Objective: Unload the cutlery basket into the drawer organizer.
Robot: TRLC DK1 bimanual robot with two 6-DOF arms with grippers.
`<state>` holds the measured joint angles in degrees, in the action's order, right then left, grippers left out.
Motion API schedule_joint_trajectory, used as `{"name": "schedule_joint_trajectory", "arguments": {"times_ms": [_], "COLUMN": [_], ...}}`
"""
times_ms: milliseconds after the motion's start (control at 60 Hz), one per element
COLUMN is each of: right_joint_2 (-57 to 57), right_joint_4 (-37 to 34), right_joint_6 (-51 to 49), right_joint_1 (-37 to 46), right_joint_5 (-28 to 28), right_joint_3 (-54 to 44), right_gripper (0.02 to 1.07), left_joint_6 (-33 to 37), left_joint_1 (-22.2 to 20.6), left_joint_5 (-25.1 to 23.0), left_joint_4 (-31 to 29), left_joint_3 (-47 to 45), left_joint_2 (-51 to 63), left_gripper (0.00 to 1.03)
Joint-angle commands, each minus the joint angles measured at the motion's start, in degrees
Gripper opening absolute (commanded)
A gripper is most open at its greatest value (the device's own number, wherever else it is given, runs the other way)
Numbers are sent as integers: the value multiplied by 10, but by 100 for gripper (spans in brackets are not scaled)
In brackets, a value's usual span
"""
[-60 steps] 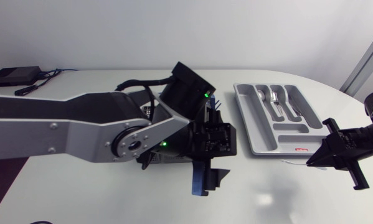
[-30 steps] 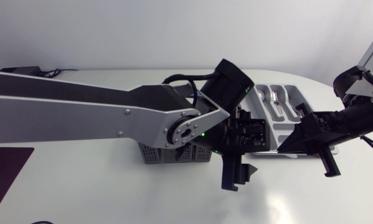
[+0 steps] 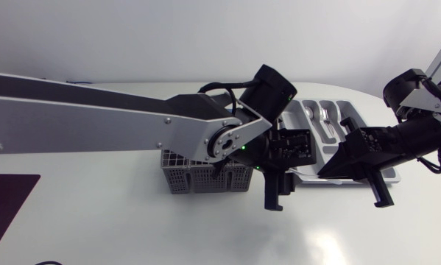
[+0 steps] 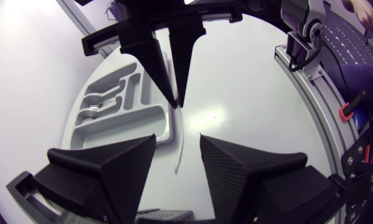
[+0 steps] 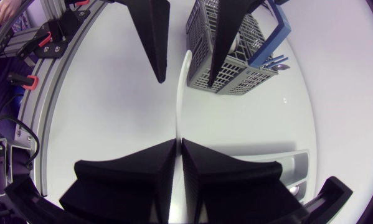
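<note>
Right hand (image 5: 179,142): pinched on one end of the white utensil (image 5: 180,93), just beside the drawer organizer (image 4: 125,119).
Left hand (image 4: 177,138): half open, straddling the other end without touching.
Doing it well: likely a pass, so keep one grip firm throughout.
Room: organizer rim close; cutlery basket (image 3: 205,179) behind; open worktop (image 3: 117,221) beyond.

Left gripper (image 4: 177,140) half open — right gripper (image 5: 178,143) pinching white utensil (image 5: 179,93).

Left arm (image 3: 132,121) across cutlery basket (image 3: 198,179)
</note>
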<state>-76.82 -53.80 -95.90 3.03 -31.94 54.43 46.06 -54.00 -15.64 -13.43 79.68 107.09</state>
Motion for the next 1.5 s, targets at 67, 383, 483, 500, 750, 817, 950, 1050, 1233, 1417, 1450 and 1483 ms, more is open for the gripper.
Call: {"name": "schedule_joint_trajectory", "arguments": {"times_ms": [67,383,483,500,750,817,950,1050,1233,1417,1450,1483], "right_joint_2": [12,30,33,33,34,38,43,47,46,18,4,-12], "right_joint_4": [2,-2,-2,-1,2,7,15,15,30,92,97,93], "right_joint_6": [12,12,13,13,14,17,25,33,61,193,224,262], "right_joint_1": [-5,-8,-9,-10,-13,-14,-15,-15,-7,10,15,23], "right_joint_5": [-6,-6,-5,-5,-6,-6,-6,-6,-7,-9,-9,-12], "right_joint_3": [5,-5,-7,-8,-17,-21,-22,-19,-7,29,43,61], "right_gripper": [15,15,15,15,15,15,37,60,91,100,100,100], "left_joint_6": [-10,0,0,1,-4,-6,-11,-15,-20,-39,-46,-61], "left_joint_1": [6,2,1,1,-1,-2,-1,0,6,13,15,19], "left_joint_5": [-5,2,2,2,1,1,1,1,-4,-4,-4,-4], "left_joint_4": [-13,-62,-65,-65,-64,-64,-64,-64,-64,-55,-49,-36], "left_joint_3": [28,49,49,47,43,41,40,39,26,20,20,16], "left_joint_2": [26,55,53,51,47,47,45,43,36,30,27,23], "left_gripper": [25,16,16,16,16,15,15,15,15,14,14,14]}}
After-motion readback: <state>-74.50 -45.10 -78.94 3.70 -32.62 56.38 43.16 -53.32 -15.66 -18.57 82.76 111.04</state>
